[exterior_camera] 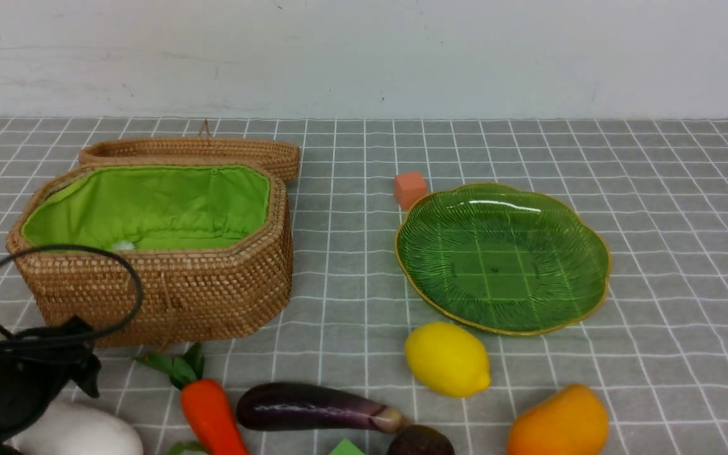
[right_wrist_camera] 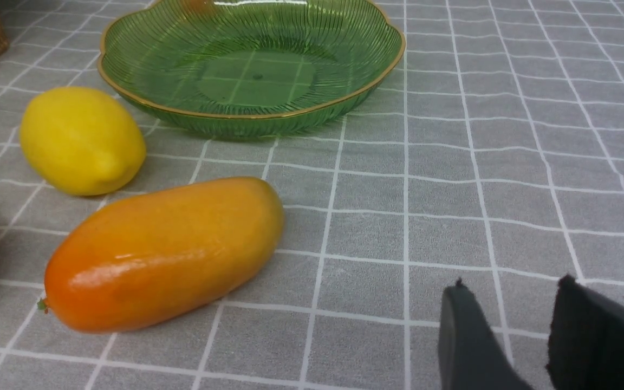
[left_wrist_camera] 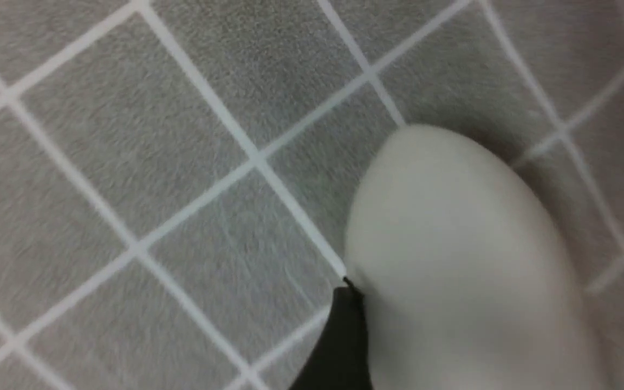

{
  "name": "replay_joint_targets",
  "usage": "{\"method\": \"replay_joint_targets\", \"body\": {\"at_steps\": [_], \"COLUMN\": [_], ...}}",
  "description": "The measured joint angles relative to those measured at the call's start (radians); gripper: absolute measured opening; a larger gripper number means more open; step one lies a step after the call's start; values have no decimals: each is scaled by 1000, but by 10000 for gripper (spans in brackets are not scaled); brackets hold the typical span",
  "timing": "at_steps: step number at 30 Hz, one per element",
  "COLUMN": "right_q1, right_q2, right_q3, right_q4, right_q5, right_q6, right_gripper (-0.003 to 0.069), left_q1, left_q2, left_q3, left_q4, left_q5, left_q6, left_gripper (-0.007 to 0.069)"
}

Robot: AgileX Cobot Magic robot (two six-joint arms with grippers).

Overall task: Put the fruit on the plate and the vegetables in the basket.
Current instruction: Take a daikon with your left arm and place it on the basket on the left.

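The white oval vegetable (left_wrist_camera: 453,244) lies on the cloth between my left gripper's (left_wrist_camera: 499,303) wide-open fingers; one finger (left_wrist_camera: 344,336) touches it and the other stands apart. The left arm (exterior_camera: 10,379) hangs over that vegetable (exterior_camera: 79,433) in front of the basket (exterior_camera: 168,284). The carrot (exterior_camera: 209,411) and eggplant (exterior_camera: 313,407) lie beside it. The lemon (exterior_camera: 447,358), mango (exterior_camera: 558,422) and maroon fruit (exterior_camera: 421,441) lie near the empty plate (exterior_camera: 591,253). My right gripper (right_wrist_camera: 512,284) hovers a little open and empty, right of the mango (right_wrist_camera: 166,252) and lemon (right_wrist_camera: 82,140).
The basket's lid (exterior_camera: 193,151) lies open behind it, and the green lining holds a small white patch (exterior_camera: 122,245). An orange cube (exterior_camera: 409,189) sits at the plate's far left rim. A green block (exterior_camera: 346,447) peeks in at the front edge. A white wall bounds the back.
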Motion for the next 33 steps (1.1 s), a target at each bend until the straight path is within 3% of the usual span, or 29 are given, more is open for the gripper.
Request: {"method": "replay_joint_targets", "body": {"at_steps": [4, 11, 14, 17, 25, 33], "right_q1": [0, 0, 0, 0, 0, 0], "right_q2": [0, 0, 0, 0, 0, 0], "right_q3": [0, 0, 0, 0, 0, 0], "right_q4": [0, 0, 0, 0, 0, 0], "right_q5": [0, 0, 0, 0, 0, 0], "right_q6": [0, 0, 0, 0, 0, 0], "right_gripper": [241, 241, 241, 241, 241, 241], "left_q1": [0, 0, 0, 0, 0, 0], "left_q2": [42, -99, -199, -233, -77, 202], "left_q3": [0, -42, -143, -230, -625, -864], "left_q4": [2, 2, -1, -9, -36, -45], "left_q5": [-12, 134, 281, 323, 265, 339], "left_q6": [39, 114, 146, 146, 37, -68], "left_gripper": [531, 534, 534, 534, 534, 557]}}
